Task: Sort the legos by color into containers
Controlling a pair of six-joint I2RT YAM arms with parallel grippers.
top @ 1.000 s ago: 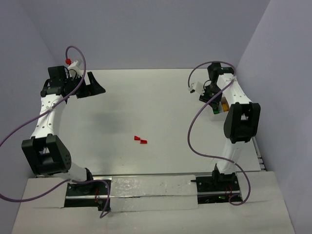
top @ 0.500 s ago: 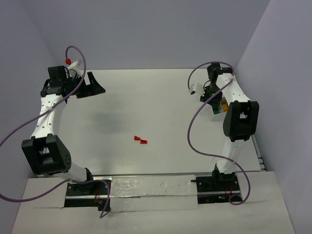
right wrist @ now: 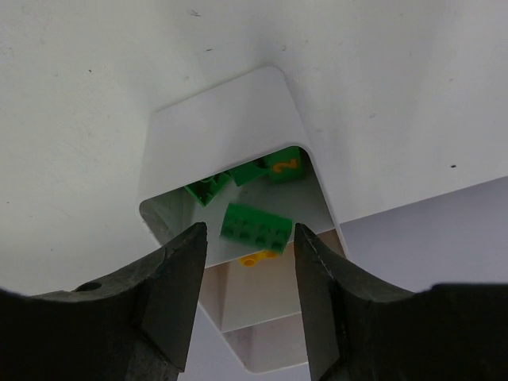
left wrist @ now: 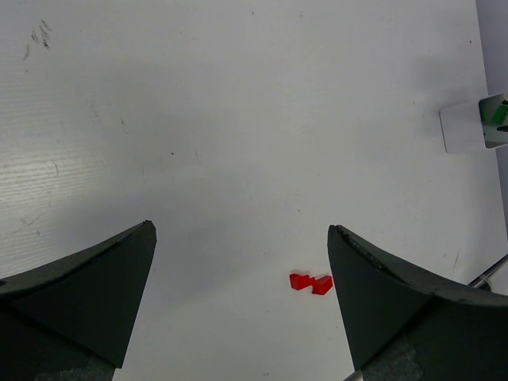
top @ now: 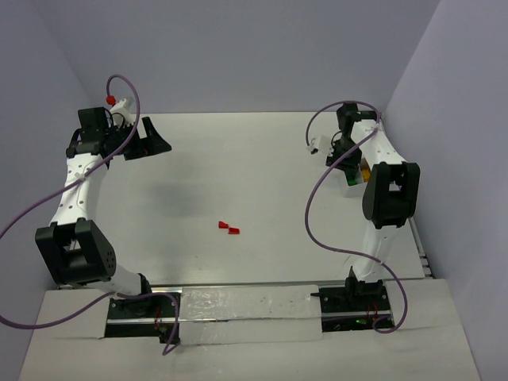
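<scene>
- Far right on the table, the right gripper (right wrist: 250, 230) hangs over the white three-compartment tray (right wrist: 222, 135), fingers pointing down into an end compartment.
- Its jaws stand a little apart. A green lego brick (right wrist: 255, 225) sits between them with a gap showing on one side, so I judge it loose, not pinched.
- More green bricks (right wrist: 208, 190) lie in that compartment. A yellow piece (right wrist: 255, 257) shows just beyond; I cannot tell which compartment holds it.
- Middle of the table, well apart from the tray, two red lego bricks (top: 229, 228) lie touching each other. Whether they are clipped together I cannot tell.
- At far left the left gripper (left wrist: 242, 230) hovers above bare table, jaws spread wide and holding nothing. The red bricks (left wrist: 310, 282) lie ahead of it, near one finger.
- Handling, as I judge it: these bricks are tiny, light, rigid and smooth, so they will skid or flip under a glancing touch.
- I would pinch across two flat opposite sides, fingers low against the table and centred on the brick, closing gently.
- Both red bricks look left to sort.
</scene>
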